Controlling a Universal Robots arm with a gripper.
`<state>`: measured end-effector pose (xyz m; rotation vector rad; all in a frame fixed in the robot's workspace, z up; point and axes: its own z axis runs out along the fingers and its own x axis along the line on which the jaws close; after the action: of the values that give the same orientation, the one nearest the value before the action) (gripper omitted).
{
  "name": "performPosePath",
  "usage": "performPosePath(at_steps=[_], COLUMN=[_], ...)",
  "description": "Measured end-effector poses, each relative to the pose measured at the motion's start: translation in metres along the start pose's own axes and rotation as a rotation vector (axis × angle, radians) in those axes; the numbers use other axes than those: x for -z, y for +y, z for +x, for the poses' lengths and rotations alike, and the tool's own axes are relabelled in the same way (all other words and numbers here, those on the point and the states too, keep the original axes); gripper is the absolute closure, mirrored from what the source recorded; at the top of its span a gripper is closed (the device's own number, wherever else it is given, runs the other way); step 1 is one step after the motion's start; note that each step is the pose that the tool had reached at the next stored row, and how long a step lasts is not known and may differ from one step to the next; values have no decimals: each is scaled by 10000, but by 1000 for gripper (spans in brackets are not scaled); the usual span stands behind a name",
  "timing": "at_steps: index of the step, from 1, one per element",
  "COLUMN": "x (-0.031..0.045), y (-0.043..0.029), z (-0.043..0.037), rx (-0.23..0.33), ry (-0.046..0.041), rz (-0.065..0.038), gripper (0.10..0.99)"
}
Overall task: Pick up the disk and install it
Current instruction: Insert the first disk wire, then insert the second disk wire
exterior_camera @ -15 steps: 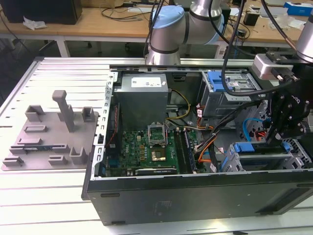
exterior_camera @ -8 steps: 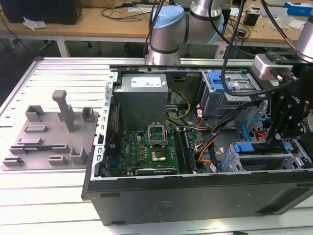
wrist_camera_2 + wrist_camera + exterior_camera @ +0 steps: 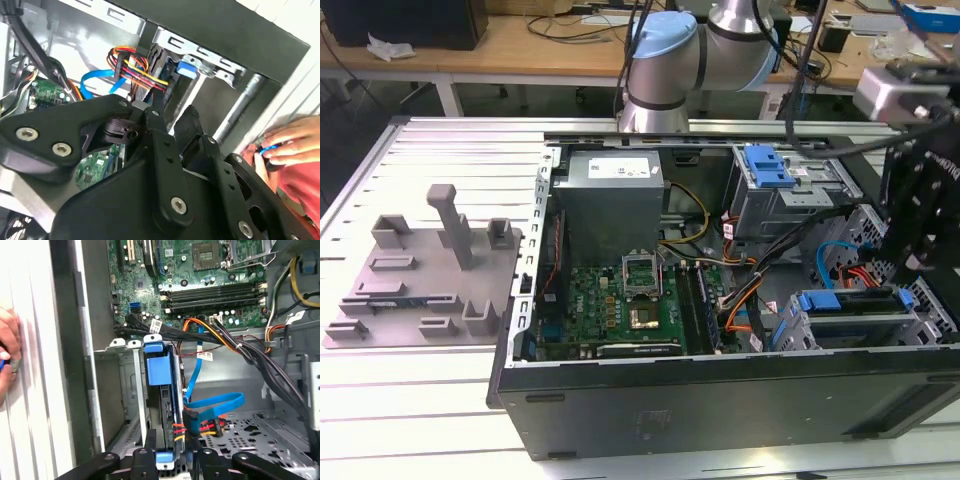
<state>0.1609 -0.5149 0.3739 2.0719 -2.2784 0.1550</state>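
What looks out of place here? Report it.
A person's hand, holding something blue, is over the white table just outside the computer case wall. Inside the case, nothing looks spilled or damaged.

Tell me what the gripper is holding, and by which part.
Cannot be told: the gripper is at the blue end of the disk; contact is hidden.

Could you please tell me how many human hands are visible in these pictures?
1. A person's hand is outside the computer case, beside its wall, seen in both wrist views. Others may be out of frame.
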Motion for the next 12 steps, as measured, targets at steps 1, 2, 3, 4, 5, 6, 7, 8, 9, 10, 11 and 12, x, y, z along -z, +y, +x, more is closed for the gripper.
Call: performPosePath(at_steps=[1,2,3,4,5,6,7,8,9,10,11,12], x=[54,60,60,61,61,61,61,61,61,61,61,61], y=[-2,-3,-2,-2,-2,-2,-2,-2,-2,-2,-2,-2], z=[6,7,7,7,7,7,7,7,7,7,7,7], rx=[-1,-1,-3,-2,-4,-4,-4,-4,-4,-5,-5,-5], ry=[0,-3,-3,-2,-1,-3,-3,-2,-3,-3,-3,-3], rz=[13,15,16,18,24,32,32,33,34,35,36,37], gripper=[722,722,722,722,722,722,722,722,722,722,722,722])
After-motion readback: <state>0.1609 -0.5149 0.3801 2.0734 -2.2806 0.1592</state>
